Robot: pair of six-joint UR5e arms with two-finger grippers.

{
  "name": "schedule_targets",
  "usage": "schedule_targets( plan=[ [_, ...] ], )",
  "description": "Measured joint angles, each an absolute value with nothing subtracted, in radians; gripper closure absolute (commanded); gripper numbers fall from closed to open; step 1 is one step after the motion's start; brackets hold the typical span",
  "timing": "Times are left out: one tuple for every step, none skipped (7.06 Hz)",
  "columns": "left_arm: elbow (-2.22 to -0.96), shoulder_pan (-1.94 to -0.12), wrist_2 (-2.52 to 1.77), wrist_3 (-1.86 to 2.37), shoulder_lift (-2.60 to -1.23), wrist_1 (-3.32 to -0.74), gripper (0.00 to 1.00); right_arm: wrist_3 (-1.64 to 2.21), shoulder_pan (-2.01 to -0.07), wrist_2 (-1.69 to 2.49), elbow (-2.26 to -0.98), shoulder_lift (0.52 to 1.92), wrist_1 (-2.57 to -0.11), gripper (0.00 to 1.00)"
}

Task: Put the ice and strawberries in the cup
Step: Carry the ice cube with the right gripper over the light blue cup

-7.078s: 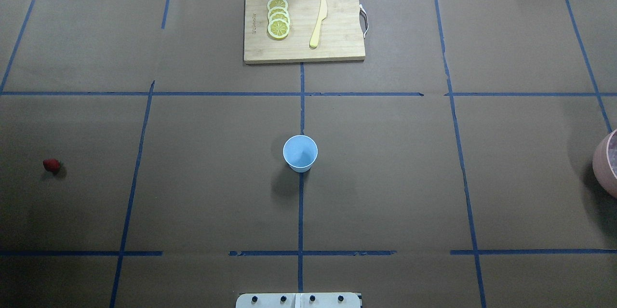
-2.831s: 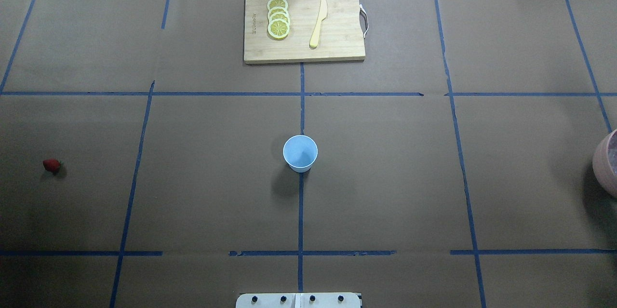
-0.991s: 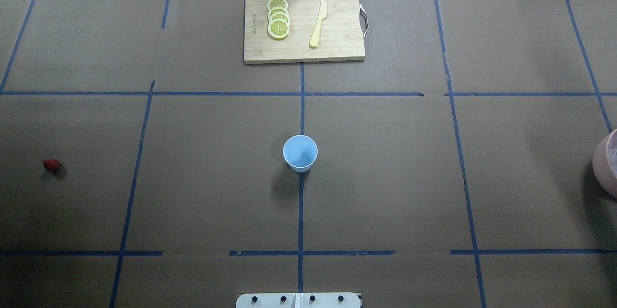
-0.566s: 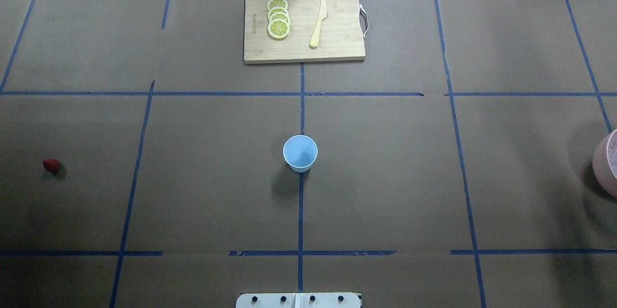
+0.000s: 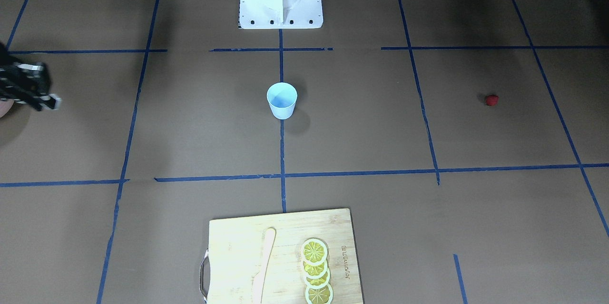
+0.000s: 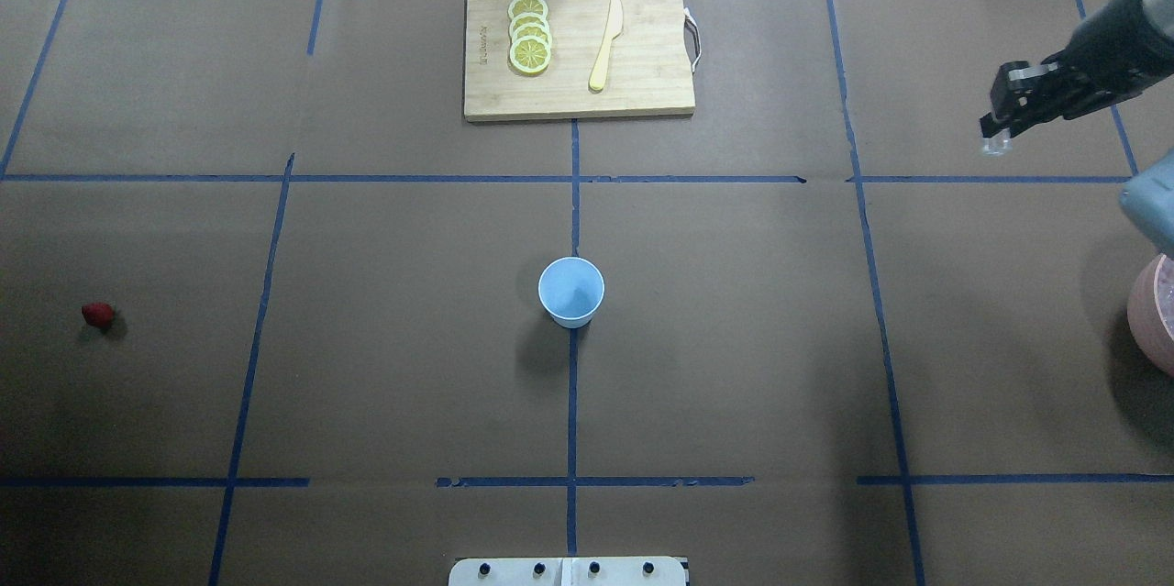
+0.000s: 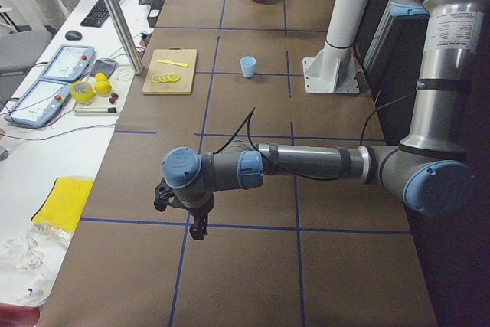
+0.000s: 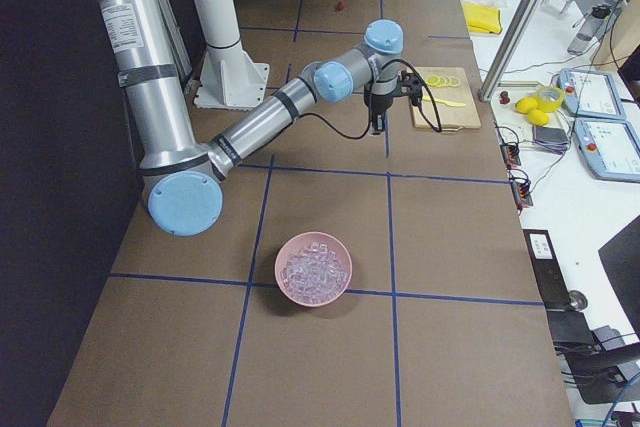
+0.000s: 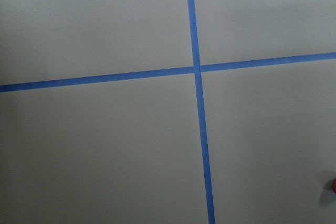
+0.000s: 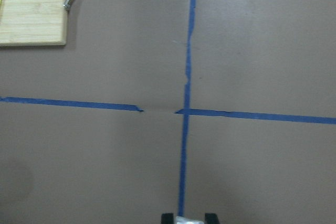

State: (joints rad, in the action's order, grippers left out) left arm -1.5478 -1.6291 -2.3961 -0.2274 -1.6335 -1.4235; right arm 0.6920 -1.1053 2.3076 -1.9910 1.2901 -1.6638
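On worktop (image 6: 734, 338): one light blue cup (image 6: 570, 292), one strawberry (image 6: 98, 315), one cutting board (image 6: 647, 82) with four lemon slices (image 6: 530, 34) and one knife (image 6: 606, 43), one pink bowl (image 8: 283, 287) of ice cubes (image 8: 314, 268) past counting; one ice cube (image 6: 996, 147) held in right gripper (image 6: 994, 135).

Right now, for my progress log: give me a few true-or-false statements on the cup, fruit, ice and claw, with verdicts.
1. The cup is empty. True.
2. The strawberry sits in the cup. False: it lies on the table, far from the cup.
3. The right claw holds an ice cube. True.
4. The knife lies off the board. False: it lies on it, beside the lemon slices.
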Motion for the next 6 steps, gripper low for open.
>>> schedule_targets(
  plan=[
    [-1.548,-1.629,-2.396,-0.228,-1.634,-1.424,0.00,0.776,-1.044,2.285,-1.991,1.231,-1.666,0.98],
    [-1.548,-1.629,-2.396,-0.228,-1.634,-1.425,0.00,0.849,-0.990,2.254,-1.992,1.178,-1.675,0.98],
    [-1.547,-1.629,-2.397,-0.229,-1.634,-1.425,0.00,0.920,-0.931,2.214,-1.992,1.124,-1.691,0.98],
    [-1.547,-1.629,-2.397,-0.229,-1.634,-1.425,0.00,0.991,-0.861,2.161,-1.991,1.077,-1.702,0.98],
    [-1.546,-1.629,-2.398,-0.229,-1.633,-1.424,0.00,1.057,-0.783,2.095,-1.988,1.038,-1.708,0.98],
    [-1.546,-1.629,-2.398,-0.228,-1.633,-1.424,0.00,1.113,-0.712,2.030,-1.982,1.008,-1.713,0.98]
  ],
)
